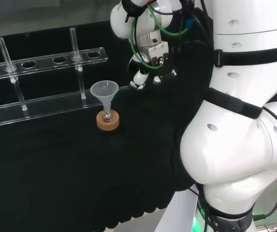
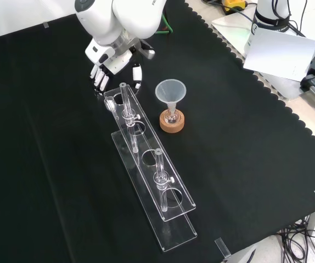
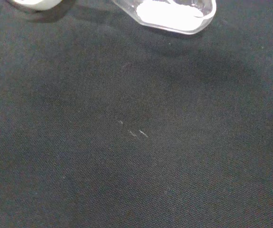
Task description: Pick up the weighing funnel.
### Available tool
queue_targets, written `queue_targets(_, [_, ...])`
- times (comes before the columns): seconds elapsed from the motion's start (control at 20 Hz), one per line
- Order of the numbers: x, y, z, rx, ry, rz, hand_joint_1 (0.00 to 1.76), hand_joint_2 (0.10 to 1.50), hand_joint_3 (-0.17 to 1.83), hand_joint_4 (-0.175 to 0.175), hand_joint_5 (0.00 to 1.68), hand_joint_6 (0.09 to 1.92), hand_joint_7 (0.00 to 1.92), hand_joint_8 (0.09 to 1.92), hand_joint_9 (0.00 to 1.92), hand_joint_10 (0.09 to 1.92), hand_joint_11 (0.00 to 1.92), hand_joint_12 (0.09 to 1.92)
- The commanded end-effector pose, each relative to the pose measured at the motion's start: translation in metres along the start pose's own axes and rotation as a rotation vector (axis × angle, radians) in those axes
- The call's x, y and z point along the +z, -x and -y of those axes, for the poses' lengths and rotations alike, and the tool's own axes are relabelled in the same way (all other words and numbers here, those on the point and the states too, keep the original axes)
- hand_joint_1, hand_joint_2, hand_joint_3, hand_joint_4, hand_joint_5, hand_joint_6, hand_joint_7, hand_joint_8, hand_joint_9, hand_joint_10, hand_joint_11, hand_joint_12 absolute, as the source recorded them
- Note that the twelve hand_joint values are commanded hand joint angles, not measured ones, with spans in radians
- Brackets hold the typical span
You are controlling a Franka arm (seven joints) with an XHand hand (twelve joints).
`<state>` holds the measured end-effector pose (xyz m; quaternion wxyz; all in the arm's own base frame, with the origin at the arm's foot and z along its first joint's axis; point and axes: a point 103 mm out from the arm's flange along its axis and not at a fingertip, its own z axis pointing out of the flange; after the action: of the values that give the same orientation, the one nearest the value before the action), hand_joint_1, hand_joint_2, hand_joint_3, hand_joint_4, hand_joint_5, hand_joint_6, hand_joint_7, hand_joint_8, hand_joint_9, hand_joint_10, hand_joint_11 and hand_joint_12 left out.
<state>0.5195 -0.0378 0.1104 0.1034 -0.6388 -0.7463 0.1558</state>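
Fingers [image 2: 99, 81] of the hand [image 2: 107, 64] hang down toward the cloth [image 2: 245, 142], close together and only slightly bent. The thumb [image 2: 137, 75] is set apart from them, and nothing is pinched in the gap. In the front view the hand is near the cloth's far edge, just above the far end of the clear rack [image 2: 146, 164]. The rack runs slantwise from there toward the near edge.

The weighing funnel [image 3: 174, 12] shows in the wrist view as a clear, rounded scoop. Its mouth faces up, white powder is inside, and it appears to lie on the cloth near a white fingertip [image 3: 32, 3]. Its stem is cut off by the frame there, so which way its long axis runs cannot be told from that view. In the front view a small pale piece [image 2: 110, 105] sits on the cloth against the rack's far end, just below the fingers. It is probably the same funnel, but too small to read which way it points.

Toward the cloth's middle the funnel [image 2: 170, 92] stands mouth up, with its stem in a small flask [image 2: 172, 116] on a cork ring [image 2: 172, 123]. It is beside the rack and apart from the hand.
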Motion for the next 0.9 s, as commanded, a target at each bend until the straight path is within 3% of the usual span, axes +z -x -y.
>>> queue_targets(0.05, [0.003,-0.018,-0.009,0.005,-0.031,0.021,0.76,0.67,0.50,-0.025,0.60,0.09,0.39,0.70,0.64,0.57,0.44,1.31])
queue_targets(0.3, [0.004,-0.019,-0.010,0.004,-0.031,0.020,0.78,0.66,0.50,-0.023,0.61,0.09,0.39,0.70,0.64,0.57,0.44,1.31])
queue_targets(0.6, [0.013,0.011,-0.010,0.010,-0.031,0.005,0.80,0.65,0.51,-0.022,0.62,0.09,0.39,0.70,0.65,0.57,0.44,1.31])
queue_targets(0.7, [0.009,-0.010,-0.016,0.018,-0.027,0.022,0.80,0.65,0.51,-0.022,0.62,0.10,0.39,0.70,0.65,0.57,0.44,1.31])
queue_targets(0.9, [0.009,-0.012,-0.017,0.023,-0.034,0.019,0.80,0.65,0.52,-0.021,0.62,0.10,0.39,0.70,0.65,0.57,0.44,1.31])
